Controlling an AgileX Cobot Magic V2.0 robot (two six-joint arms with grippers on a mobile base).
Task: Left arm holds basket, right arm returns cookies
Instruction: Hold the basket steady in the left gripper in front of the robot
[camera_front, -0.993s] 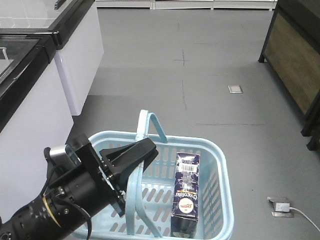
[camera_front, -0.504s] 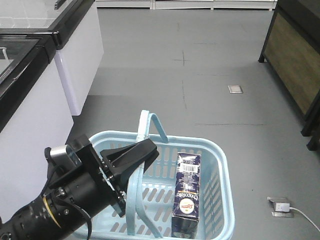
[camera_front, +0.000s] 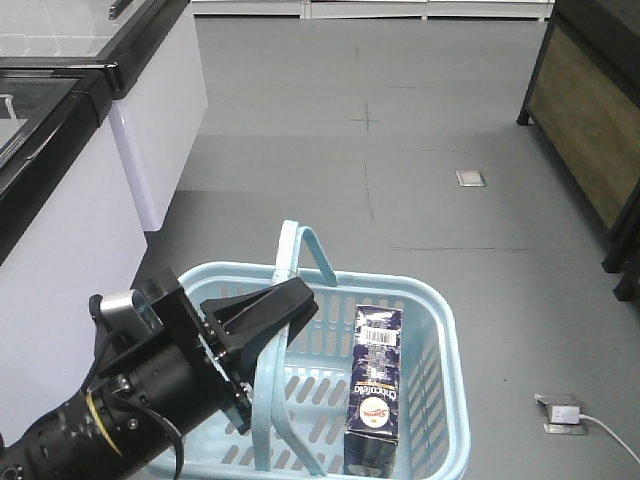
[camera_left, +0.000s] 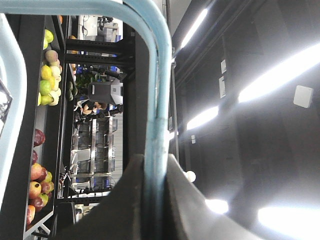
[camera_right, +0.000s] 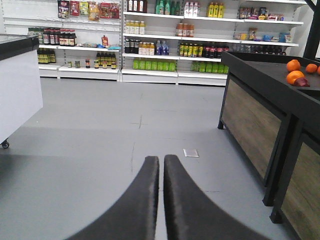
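Blue basket (camera_front: 445, 330) held by left gripper (camera_front: 296, 301)
Jaws clamp 1 handle (camera_left: 159, 100); cookies (camera_front: 375, 385) stand inside; right gripper (camera_right: 161, 167) closed, empty.

— how was the left arm (camera_front: 140, 395) set?
— it reached up from the lower left, the left gripper (camera_front: 292, 300) clamped on a basket handle (camera_front: 265, 400).
— and the right gripper (camera_right: 161, 160)?
— its two fingers (camera_right: 145, 190) lay pressed together, pointing level ahead.

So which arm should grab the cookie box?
Probably the right. Its black tool is shut and empty, while the left tool grips the hoop handle of the light blue plastic basket holding the dark navy cardboard cookie box.
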